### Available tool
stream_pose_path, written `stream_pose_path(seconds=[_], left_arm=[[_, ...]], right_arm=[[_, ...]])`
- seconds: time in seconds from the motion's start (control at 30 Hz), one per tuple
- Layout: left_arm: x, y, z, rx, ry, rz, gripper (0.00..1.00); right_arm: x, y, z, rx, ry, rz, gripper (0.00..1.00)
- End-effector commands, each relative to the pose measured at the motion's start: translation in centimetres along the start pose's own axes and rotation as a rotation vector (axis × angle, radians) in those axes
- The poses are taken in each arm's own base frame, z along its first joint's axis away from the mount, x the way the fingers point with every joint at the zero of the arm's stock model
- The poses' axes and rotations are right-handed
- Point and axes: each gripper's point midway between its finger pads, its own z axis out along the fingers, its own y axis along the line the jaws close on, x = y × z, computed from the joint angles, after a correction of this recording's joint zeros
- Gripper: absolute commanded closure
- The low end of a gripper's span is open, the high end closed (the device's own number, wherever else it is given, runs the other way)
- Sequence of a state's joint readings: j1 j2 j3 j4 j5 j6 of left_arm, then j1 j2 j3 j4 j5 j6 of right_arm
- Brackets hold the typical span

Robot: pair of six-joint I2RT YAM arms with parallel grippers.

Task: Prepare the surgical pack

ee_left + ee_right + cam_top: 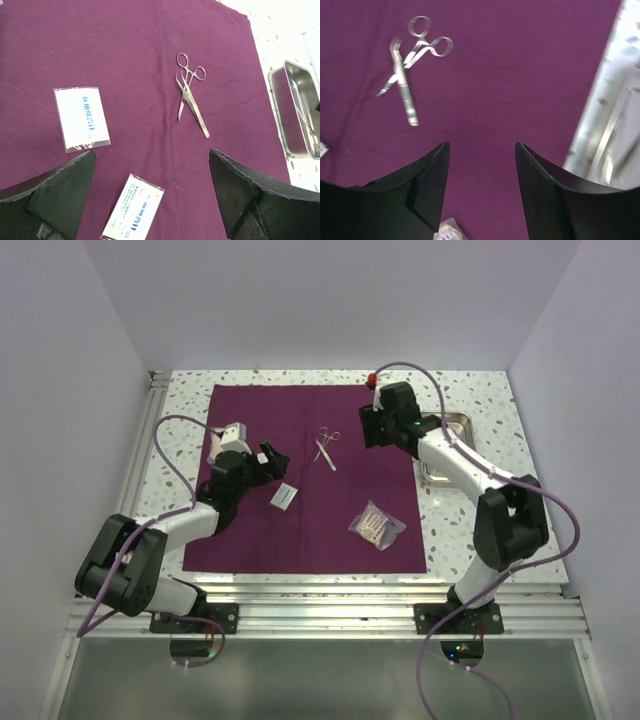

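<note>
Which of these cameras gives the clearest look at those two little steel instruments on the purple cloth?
The left wrist view: the steel instruments lie crossed, sharp and whole, finger rings plain. The right wrist view shows them whole but blurred; the top view shows them tiny.

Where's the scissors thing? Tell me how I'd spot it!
Find the big purple cloth lying spread out flat. On its far half, near the middle, two shiny metal things lie crossed. The scissors thing is the one with two finger rings; the tweezers across it have none, and the white packets and clear bag aren't metal.
</note>
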State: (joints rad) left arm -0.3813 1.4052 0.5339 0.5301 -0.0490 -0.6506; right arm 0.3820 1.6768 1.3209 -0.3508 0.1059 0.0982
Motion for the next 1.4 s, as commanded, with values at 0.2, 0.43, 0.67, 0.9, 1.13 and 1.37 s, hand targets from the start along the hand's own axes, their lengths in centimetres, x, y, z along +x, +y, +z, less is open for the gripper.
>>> stream_pose_path(seconds=[0.2,0.43,0.67,0.9,1.13,1.37], left_arm=[[-1.4,-1.6,0.5,0.043,-0.039,0.028,0.01],[-1.4,-1.5,0.6,0.032,-0.040,0.035,0.01],[-1.4,-1.5,0.6,0.035,-0.039,0.038,0.01],[-1.5,-1.5,0.6,0.033,-0.038,0.039,0.01],[-1.5,-1.6,0.6,0.033,-0.036,0.042,0.02],[-1.5,-1.6,0.6,0.034,-0.035,0.044,0.02]], right_arm=[[0.2,10.1,5.2,-0.186,0.053,-0.263,0.41],[2.1,13.6,8.3,-0.227,0.106,-0.323,0.39],[3.0,13.9,10.4,-0.206,0.119,-0.334,0.44],[4.0,14.1,12.1,-0.201,0.147,-0.339,0.55],[4.3,14.1,12.8,-0.191,0.161,-0.328,0.71],[5.1,14.1,12.7,-0.209,0.186,-0.311,0.90]])
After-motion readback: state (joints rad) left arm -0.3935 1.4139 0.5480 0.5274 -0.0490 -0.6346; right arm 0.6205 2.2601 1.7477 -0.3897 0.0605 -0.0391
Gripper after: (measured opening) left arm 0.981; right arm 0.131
